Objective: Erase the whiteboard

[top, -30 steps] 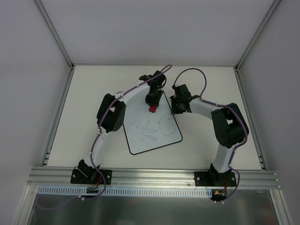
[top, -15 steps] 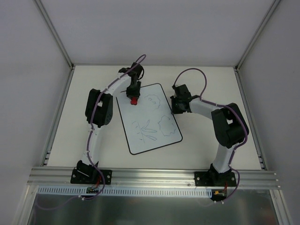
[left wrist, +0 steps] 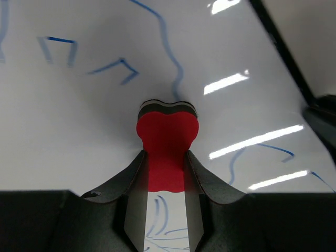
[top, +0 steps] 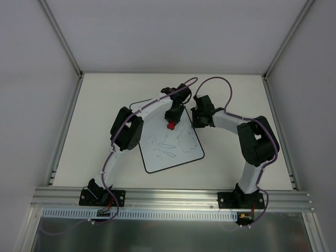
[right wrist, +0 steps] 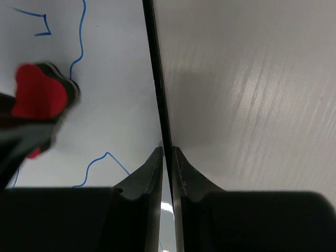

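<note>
The whiteboard lies flat in the middle of the table, with thin line doodles on its lower half. My left gripper is shut on the red bone-shaped eraser and presses it on the board's upper right part. In the left wrist view the eraser sits between the fingers against the white surface, with blue lines around it. My right gripper is shut on the board's right edge. The right wrist view shows the black edge pinched between the fingers and the eraser at left.
The table is fenced by aluminium rails at the left, right and near sides, with white walls behind. Both arms arch over the board from the near edge.
The left gripper with the eraser swept from the board's upper right to its upper left and back to the upper right. There are still doodles at the top of the board. The right arm stayed.
</note>
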Robot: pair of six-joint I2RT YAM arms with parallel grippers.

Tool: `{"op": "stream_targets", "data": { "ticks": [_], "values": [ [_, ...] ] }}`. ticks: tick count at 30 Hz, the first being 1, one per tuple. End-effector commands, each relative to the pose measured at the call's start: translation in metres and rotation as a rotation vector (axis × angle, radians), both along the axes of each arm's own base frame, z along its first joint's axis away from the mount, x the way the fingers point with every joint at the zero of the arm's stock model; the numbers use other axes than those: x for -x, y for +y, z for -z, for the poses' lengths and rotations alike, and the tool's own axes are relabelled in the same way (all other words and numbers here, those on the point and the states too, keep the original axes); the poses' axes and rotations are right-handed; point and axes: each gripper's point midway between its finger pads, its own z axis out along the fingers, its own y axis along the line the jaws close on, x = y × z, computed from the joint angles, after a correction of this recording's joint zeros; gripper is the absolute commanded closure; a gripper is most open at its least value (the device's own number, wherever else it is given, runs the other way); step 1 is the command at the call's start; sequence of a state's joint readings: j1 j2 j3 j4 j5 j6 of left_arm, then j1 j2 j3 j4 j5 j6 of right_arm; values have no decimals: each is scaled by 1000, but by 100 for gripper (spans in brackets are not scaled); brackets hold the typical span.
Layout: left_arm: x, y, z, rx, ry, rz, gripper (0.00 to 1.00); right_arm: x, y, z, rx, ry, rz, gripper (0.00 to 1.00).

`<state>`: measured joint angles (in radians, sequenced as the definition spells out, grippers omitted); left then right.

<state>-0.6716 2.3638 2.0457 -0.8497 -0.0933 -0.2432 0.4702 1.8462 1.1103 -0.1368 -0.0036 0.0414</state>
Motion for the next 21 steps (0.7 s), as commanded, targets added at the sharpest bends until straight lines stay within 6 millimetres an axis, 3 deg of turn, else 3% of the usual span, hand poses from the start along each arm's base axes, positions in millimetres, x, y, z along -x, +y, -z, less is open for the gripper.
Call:
{"op": "stream_targets", "data": {
  "ticks": [1, 3, 6, 11, 15, 19, 21],
  "values": [
    [60, -27, 37, -6, 192, 99, 100, 47, -37, 39, 149, 176, 28, 86],
    [68, -31, 41, -7, 209, 111, 100, 48, -38, 39, 150, 175, 32, 87],
    [63, -28, 43, -8, 209, 86, 100, 49, -38, 40, 149, 179, 36, 86],
    [26, -1, 32, 9, 164, -36, 100, 50, -38, 39, 150, 179, 35, 86],
    [-23, 53, 25, -17, 101, -181, 100, 49, -38, 37, 145, 174, 34, 86],
    [-59, 96, 16, -43, 37, -278, 100, 50, -37, 36, 141, 178, 27, 85],
    [-73, 108, 12, -61, 0, -282, 100, 49, -36, 36, 142, 178, 23, 85]
  ]
}}
